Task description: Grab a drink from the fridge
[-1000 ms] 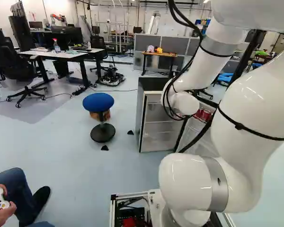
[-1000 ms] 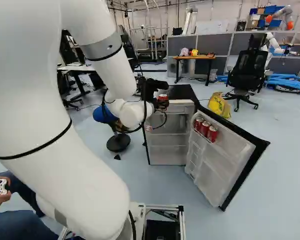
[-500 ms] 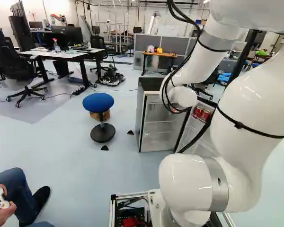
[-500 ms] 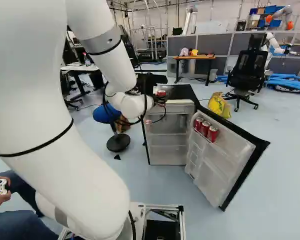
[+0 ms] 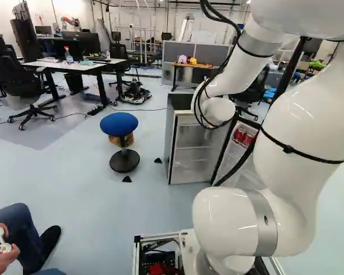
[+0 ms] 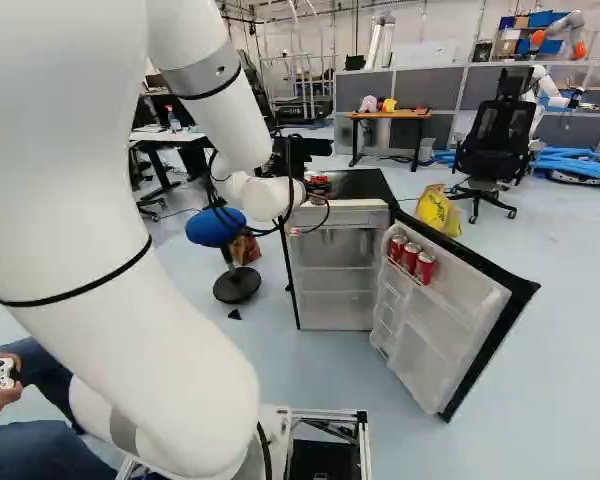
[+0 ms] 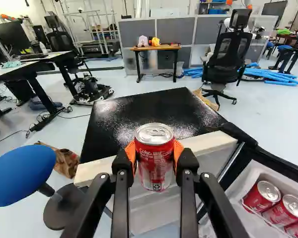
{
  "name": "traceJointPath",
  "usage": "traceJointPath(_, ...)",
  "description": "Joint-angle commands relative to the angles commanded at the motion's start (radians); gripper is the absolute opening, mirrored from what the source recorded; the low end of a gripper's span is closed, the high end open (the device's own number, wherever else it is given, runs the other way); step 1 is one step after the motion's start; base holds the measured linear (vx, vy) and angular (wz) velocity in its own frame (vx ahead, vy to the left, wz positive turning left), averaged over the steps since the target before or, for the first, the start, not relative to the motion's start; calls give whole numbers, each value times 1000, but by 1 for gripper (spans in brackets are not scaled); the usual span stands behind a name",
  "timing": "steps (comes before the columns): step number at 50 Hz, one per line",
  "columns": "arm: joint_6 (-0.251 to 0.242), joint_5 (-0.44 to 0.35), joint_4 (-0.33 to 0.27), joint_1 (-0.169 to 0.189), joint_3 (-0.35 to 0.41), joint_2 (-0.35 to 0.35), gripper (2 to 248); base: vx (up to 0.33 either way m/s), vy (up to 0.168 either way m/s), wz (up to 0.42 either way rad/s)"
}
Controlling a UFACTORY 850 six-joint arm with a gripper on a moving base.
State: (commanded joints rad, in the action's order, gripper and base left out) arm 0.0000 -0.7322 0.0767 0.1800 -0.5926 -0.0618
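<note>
While the gripper (image 7: 154, 154) has your drink can (image 7: 155, 171) clamped between its orange pads, pale lettering shows on the red label. Swing right too low and you could clip the open door (image 6: 458, 318), right of centre in the right base view, shaking its printed red cans (image 6: 411, 259). Dip early and the fridge (image 6: 363, 184), mid-frame there, might knock your can loose.

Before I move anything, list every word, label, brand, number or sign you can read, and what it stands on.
Red can in the gripper: pale print, too small to quote surely.
Door cans: print too blurred.
Yellow bag: marks too blurred.
Nothing else legible.
</note>
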Motion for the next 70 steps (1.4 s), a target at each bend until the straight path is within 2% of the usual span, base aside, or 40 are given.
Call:
traceJointPath(15,0,17,0,-19,-61,-23,95,0,0,0)
traceJointPath(70,0,17,0,-75,-329,-262,95,0,0,0)
